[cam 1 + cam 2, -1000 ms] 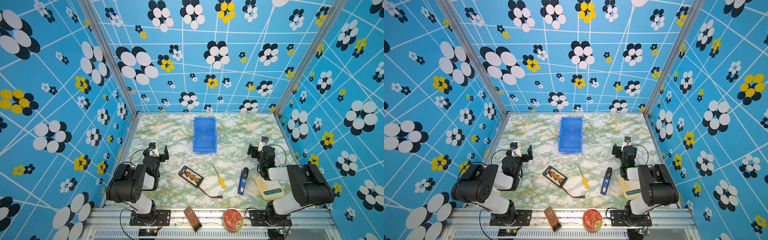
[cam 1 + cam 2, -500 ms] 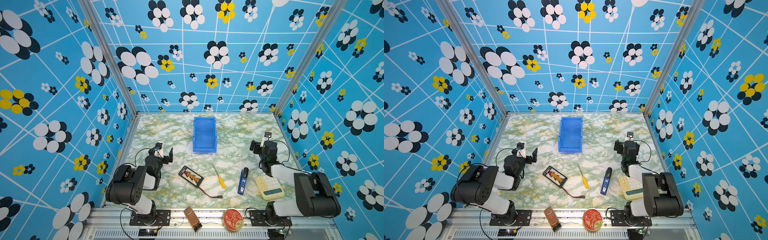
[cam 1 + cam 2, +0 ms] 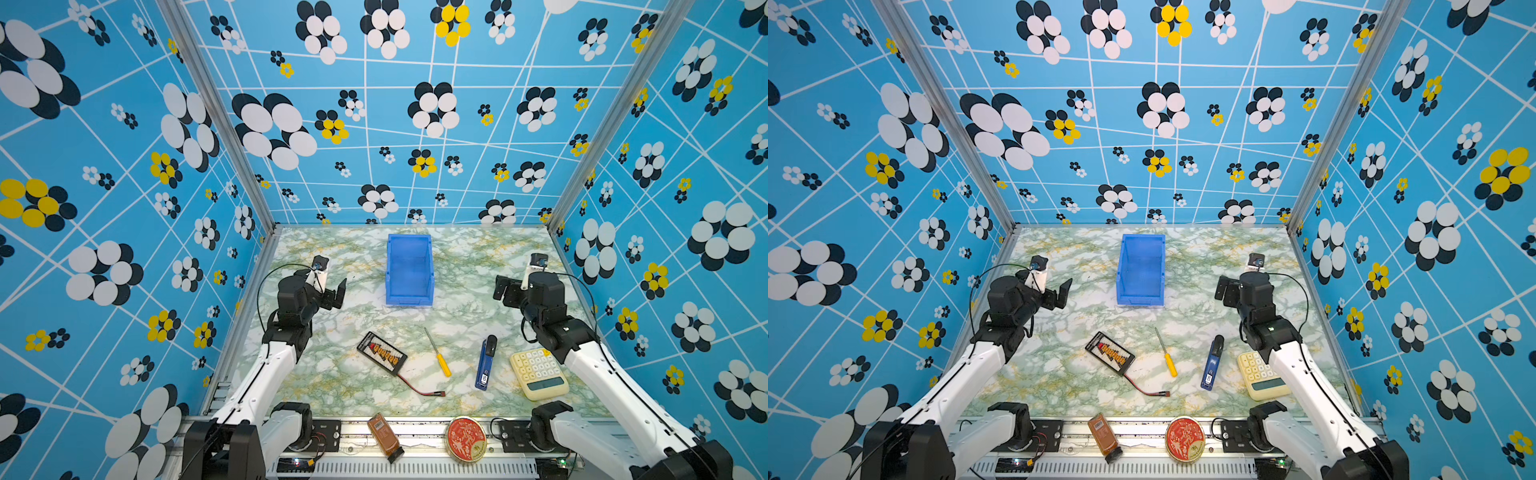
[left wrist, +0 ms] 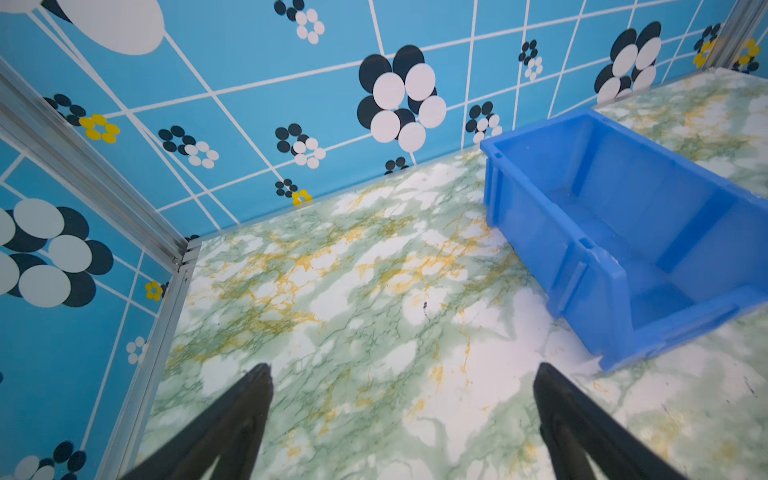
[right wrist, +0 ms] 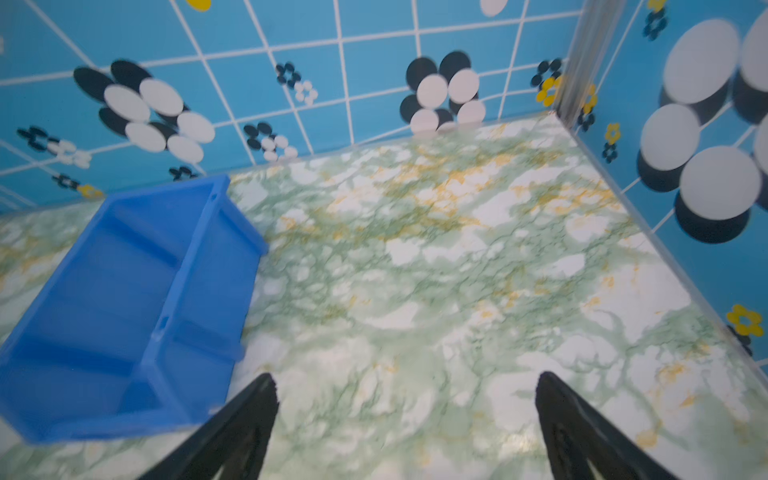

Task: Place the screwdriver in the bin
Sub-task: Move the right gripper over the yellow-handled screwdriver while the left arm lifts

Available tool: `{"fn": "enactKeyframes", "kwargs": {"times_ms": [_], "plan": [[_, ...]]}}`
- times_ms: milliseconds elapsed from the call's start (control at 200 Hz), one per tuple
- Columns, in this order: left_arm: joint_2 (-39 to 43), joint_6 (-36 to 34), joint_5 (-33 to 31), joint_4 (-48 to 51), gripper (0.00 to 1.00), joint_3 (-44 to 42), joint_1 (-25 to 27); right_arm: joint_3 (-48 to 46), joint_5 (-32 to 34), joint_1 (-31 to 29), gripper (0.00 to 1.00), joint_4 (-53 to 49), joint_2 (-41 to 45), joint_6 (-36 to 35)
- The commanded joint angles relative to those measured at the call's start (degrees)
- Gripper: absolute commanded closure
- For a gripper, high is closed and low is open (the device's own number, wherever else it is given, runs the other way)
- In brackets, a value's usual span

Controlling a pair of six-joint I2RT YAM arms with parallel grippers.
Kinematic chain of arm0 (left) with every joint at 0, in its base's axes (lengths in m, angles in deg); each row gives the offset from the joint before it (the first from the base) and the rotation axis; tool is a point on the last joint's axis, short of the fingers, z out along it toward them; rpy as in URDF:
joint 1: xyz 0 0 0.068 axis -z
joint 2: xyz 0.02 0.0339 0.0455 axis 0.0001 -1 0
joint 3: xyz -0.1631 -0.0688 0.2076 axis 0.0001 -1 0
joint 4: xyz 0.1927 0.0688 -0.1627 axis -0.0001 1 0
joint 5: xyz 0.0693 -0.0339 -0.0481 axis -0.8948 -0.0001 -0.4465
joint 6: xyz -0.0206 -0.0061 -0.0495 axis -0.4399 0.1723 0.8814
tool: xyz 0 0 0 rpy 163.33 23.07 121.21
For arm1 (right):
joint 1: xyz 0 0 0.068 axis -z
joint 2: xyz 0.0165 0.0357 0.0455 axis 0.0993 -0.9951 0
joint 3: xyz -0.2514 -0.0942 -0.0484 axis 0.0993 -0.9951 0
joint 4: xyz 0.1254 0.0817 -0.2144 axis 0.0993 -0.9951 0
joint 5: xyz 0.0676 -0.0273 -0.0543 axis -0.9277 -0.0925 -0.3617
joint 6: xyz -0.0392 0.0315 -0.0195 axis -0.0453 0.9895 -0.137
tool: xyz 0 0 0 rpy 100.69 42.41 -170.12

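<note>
Blue walls (image 3: 540, 137) with flower patterns and white lines enclose a green-marbled tabletop (image 3: 365, 322).

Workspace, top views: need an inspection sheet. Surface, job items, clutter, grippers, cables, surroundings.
Surface: green-and-yellow marbled tabletop, no spills seen.
Job's things: slim yellow-handled screwdriver lies flat on the tabletop, nearer the front than the tall blue plastic bin; the bin looks empty.
Clutter: blue-and-black stapler, cream calculator and black charger board on the tabletop; round red tin and brown bottle on the front rail.
Grippers: left gripper and right gripper open, empty, flanking the bin.
Cables: black wrist cable loops; red-black lead trails from the board.
Surroundings: blue flower-print walls, aluminium frame posts.
</note>
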State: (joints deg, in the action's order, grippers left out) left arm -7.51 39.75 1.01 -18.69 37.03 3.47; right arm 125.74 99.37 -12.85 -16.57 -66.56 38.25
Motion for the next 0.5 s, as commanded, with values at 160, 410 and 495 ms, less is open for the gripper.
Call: {"fn": "enactKeyframes", "kwargs": {"times_ms": [160, 410, 495], "plan": [[4.96, -2.89, 3.65, 43.73, 0.01, 15.22, 0.4, 4.8, -3.24, -19.06, 0.01, -19.86, -4.95, 7.42], [7.06, -5.51, 9.36, 58.51, 0.01, 22.01, 1.21, 5.18, -2.18, -35.58, 0.04, -21.25, -16.01, 14.19], [6.76, -5.62, 6.95, 58.33, 0.01, 22.01, 1.81, 6.09, -0.46, -39.49, 0.06, -21.87, -19.58, 15.74]]}}
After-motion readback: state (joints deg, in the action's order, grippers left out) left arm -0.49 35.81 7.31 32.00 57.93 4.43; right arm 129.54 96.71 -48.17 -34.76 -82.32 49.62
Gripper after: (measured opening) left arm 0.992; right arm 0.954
